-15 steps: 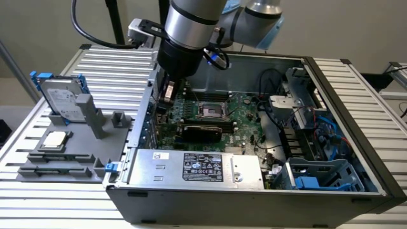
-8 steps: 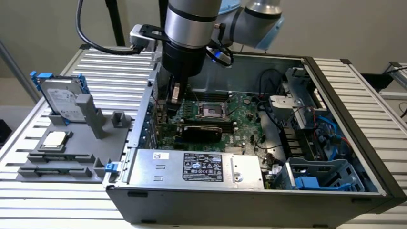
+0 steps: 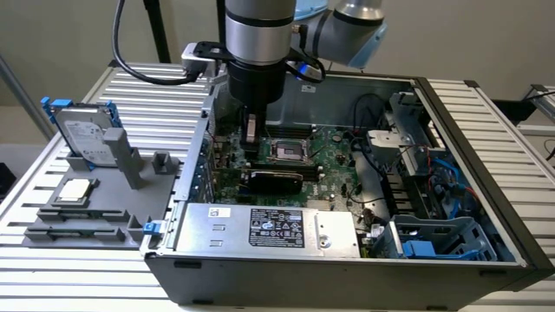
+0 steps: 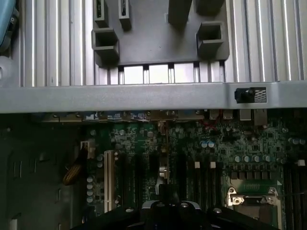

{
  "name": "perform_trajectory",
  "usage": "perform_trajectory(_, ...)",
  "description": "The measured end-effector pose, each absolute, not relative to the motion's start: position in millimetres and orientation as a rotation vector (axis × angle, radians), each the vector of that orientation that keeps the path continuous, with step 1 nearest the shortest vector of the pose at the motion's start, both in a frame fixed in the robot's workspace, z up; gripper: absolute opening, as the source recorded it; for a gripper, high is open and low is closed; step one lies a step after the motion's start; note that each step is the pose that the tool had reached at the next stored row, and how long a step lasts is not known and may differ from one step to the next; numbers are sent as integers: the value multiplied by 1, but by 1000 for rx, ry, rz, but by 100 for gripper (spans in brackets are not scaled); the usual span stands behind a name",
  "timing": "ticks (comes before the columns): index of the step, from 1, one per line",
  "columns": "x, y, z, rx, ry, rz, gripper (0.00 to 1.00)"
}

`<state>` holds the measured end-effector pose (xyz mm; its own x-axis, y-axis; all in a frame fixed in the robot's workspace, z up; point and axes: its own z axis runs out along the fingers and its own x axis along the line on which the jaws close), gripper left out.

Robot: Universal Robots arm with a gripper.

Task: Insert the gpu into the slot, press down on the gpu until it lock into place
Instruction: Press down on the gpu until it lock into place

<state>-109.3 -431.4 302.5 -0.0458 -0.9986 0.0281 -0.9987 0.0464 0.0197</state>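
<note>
Nearest the exterior camera, a grey labelled power-supply box [image 3: 273, 229] lies along the near edge of the open computer case [image 3: 451, 257], which rests on a ribbed metal surface [image 3: 485, 296]. My gripper [image 3: 251, 133] hangs inside the case over the green motherboard [image 3: 334, 153]; its fingers are closed, but I cannot tell whether it touches anything.

The gpu [image 3: 270, 175] lies below my gripper, toward the power-supply box, upright on its edge over the board with its black shroud facing the exterior camera. It sits between my gripper and that box. Whether it is fully seated in the slot, I cannot tell; the slot itself is not distinguishable.

The square silver processor socket [image 3: 286, 151] sits just beside my gripper on the exterior view's right. Beyond it are loose black cables [image 3: 368, 107] and a blue drive cage [image 3: 433, 242] in the near corner.

Outside the case, on the exterior view's left, a grey fixture tray [image 3: 95, 214] carries a hard drive [image 3: 82, 136] standing tilted in its holder and a processor chip [image 3: 74, 190].

In the wrist view I see the motherboard [image 4: 144, 158], the processor socket [image 4: 252, 201], the case wall [image 4: 144, 96] and the grey fixture tray [image 4: 158, 33] beyond it.
</note>
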Motion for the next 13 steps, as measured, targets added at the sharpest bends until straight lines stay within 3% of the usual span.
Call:
perform_trajectory(2,-107,-431,303,2164,-2264,45,11)
perform_trajectory(5,-104,-432,303,2171,-2270,56,11)
perform_trajectory(13,-104,-432,303,2171,-2269,55,11)
